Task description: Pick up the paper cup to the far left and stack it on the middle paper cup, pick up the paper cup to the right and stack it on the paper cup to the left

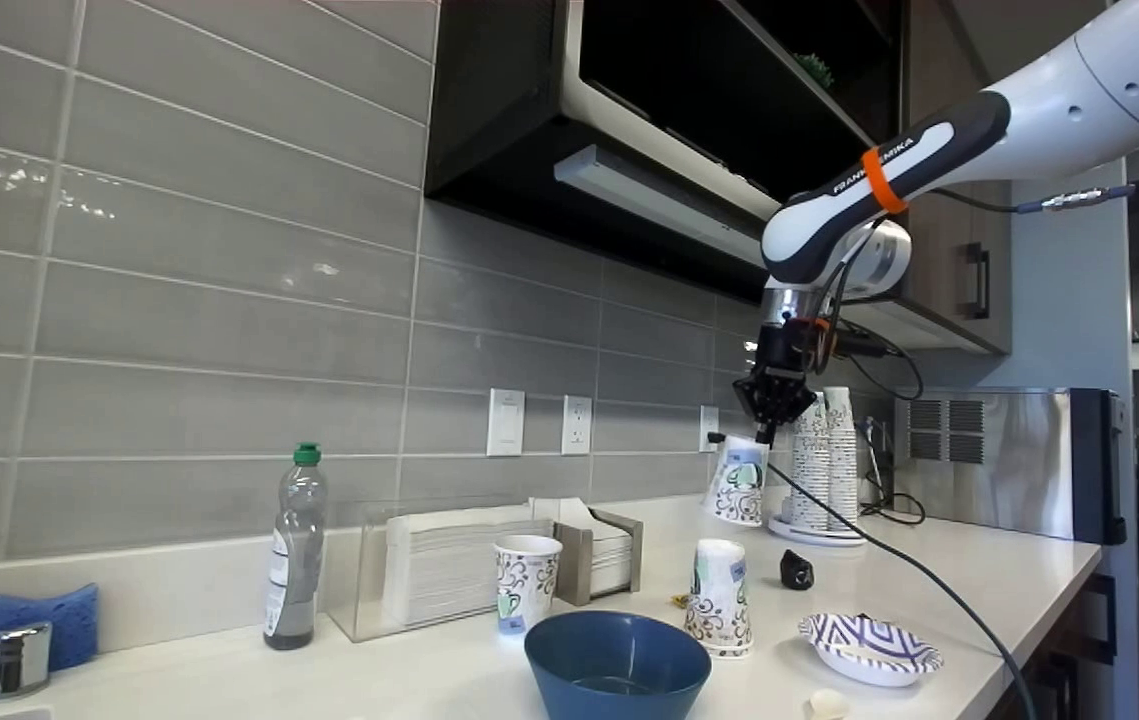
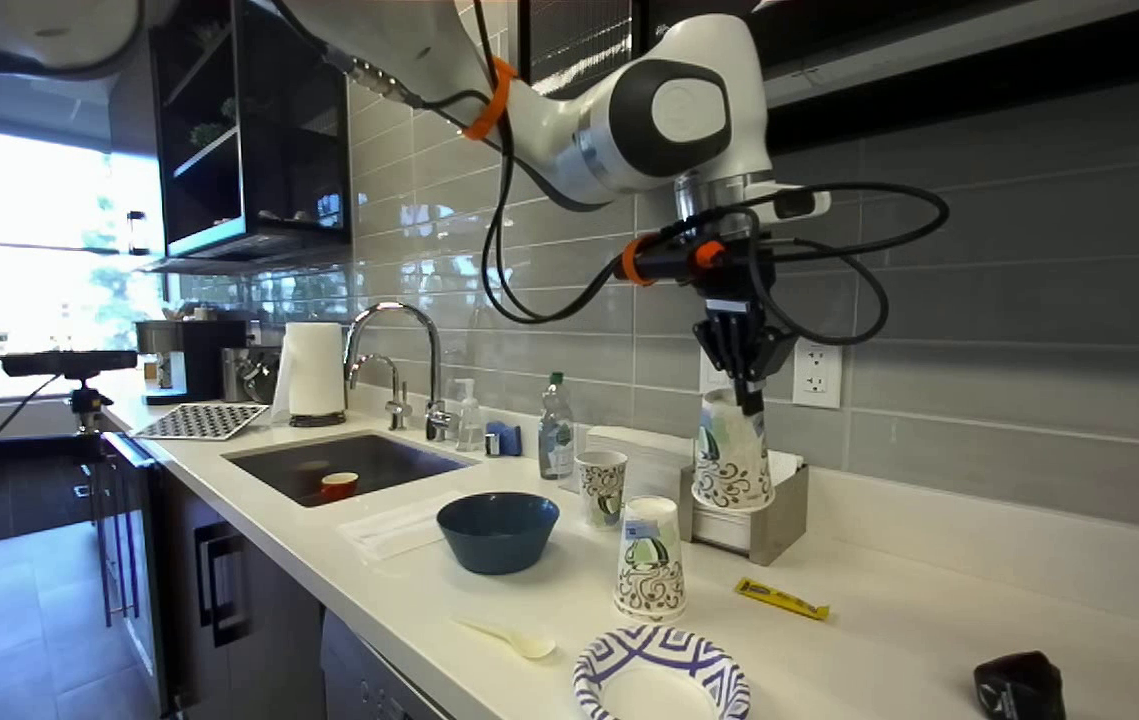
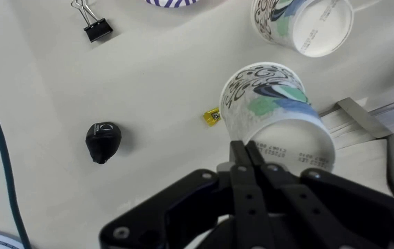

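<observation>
Pinching an inverted paper cup (image 3: pixel 269 107) aloft, the closed tool (image 3: pixel 247 147), near napkins (image 1: pixel 612 562) in a holder (image 1: pixel 573 560).

The arm (image 1: pixel 1049 130) hangs its pincer (image 3: pixel 246 144) downward, fingers (image 3: pixel 239 153) pinched close together.

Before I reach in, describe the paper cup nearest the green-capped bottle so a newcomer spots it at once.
On the white counter, find the dark blue bowl. Between that bowl and the white napkins stands the patterned paper cup. Its mouth faces up, whereas the neighbouring cup and the held cup are both upside down.
</observation>
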Available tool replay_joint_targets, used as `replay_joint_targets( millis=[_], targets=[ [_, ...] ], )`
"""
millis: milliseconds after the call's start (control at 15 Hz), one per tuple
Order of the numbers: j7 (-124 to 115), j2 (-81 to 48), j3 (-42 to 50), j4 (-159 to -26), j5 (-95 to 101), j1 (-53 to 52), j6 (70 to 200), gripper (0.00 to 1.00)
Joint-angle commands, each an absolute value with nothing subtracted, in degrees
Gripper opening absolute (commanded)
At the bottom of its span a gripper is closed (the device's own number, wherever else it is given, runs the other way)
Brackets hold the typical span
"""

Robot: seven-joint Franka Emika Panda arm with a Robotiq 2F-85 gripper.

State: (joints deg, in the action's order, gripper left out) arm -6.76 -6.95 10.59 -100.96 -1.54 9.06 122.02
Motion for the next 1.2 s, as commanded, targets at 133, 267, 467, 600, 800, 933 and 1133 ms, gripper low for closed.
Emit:
replay_joint_targets(
  millis=[133, 267, 467, 600, 800, 933, 1133],
  targets=[
    [-7.3, -5.9, 8.9, -100.6, 0.1, 7.8, 115.5, 0.01],
    [-7.3, -6.0, 8.5, -100.7, 0.1, 7.4, 114.0, 0.01],
    [-7.0, -6.0, 7.9, -100.6, 0.1, 7.1, 112.1, 0.01],
    [-7.0, -6.2, 7.7, -100.5, 0.0, 6.9, 111.5, 0.01],
    [-6.7, -6.6, 7.4, -100.4, -0.1, 7.0, 111.8, 0.01],
    [-6.7, -7.0, 7.4, -100.2, 0.1, 7.0, 111.9, 0.01],
    [-6.6, -7.8, 7.4, -99.7, -0.3, 7.1, 111.8, 0.01]
  ],
)
